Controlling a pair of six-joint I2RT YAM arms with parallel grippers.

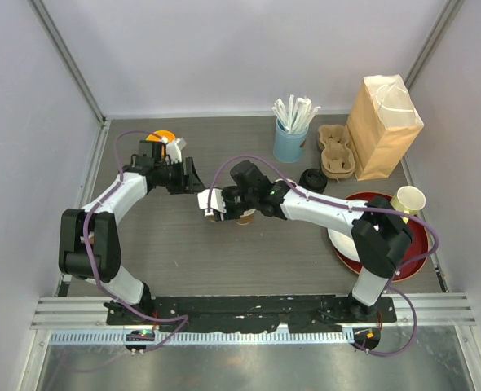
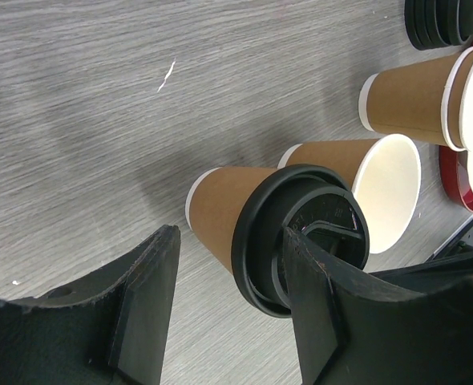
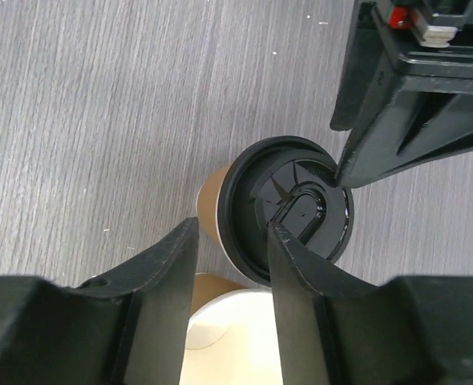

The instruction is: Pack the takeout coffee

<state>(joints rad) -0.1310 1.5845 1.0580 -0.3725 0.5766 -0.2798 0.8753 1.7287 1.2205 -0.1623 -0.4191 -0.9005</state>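
At least four kraft-brown paper cups (image 2: 220,210); one fitted round black plastic lid (image 2: 317,210); maybe four stacked spare lids (image 1: 313,179); one brown paper bag (image 1: 383,126)

A grey wood-grain tabletop (image 1: 183,252) spreads beneath the left pincer (image 1: 193,181) and right pincer (image 1: 211,204). Plain pale walls (image 1: 224,49) rise beyond and beside them, joined by metal corner posts (image 1: 65,57). The light is soft and even.
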